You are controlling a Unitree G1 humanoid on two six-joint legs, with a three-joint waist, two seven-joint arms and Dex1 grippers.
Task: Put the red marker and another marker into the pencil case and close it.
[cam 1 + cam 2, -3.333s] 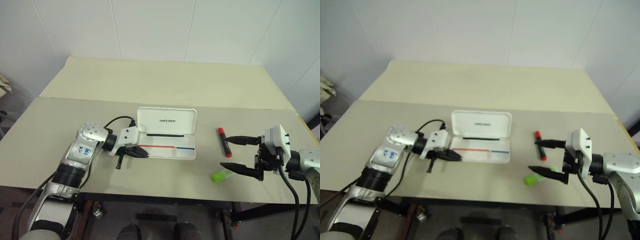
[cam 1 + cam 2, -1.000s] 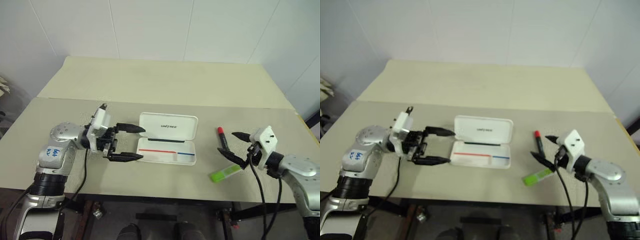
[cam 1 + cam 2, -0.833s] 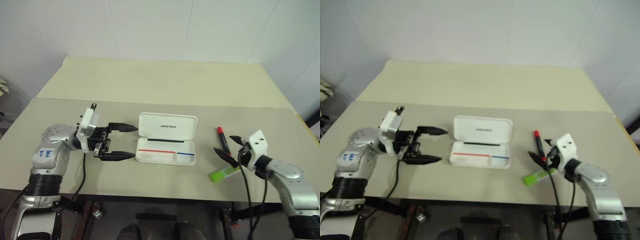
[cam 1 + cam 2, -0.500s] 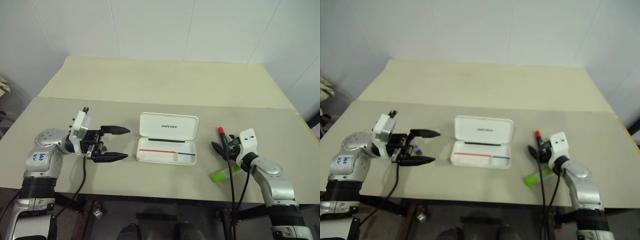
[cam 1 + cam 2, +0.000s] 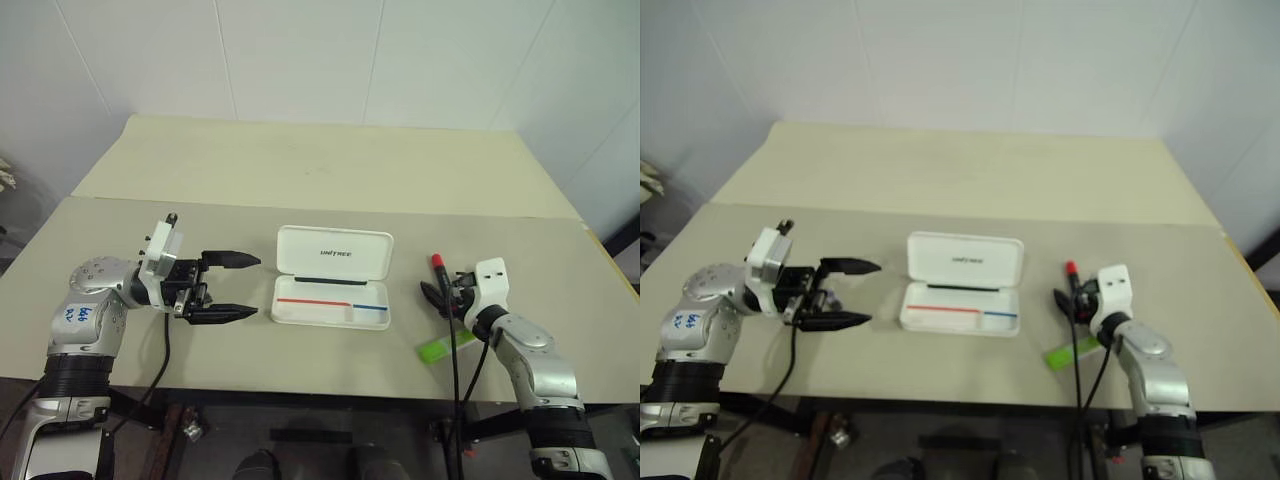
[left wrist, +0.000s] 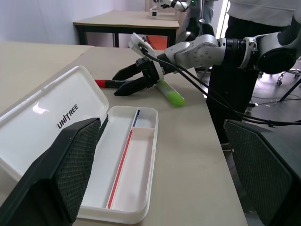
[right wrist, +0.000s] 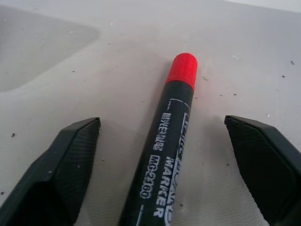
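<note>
Pencil case (image 5: 333,278) lying open mid-worktop (image 5: 300,170), left end effector (image 5: 235,287) hanging released just left of it, right end effector (image 7: 160,160) straddling red marker (image 7: 162,155) unclenched, green highlighter (image 5: 440,347) sitting near front edge

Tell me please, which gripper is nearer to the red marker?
Right. The right gripper straddles the red marker, fingers open either side; the left gripper hangs open beyond the pencil case.

Both arms reach over the table, left gripper (image 5: 240,286) and right gripper (image 5: 433,296) spread wide.
</note>
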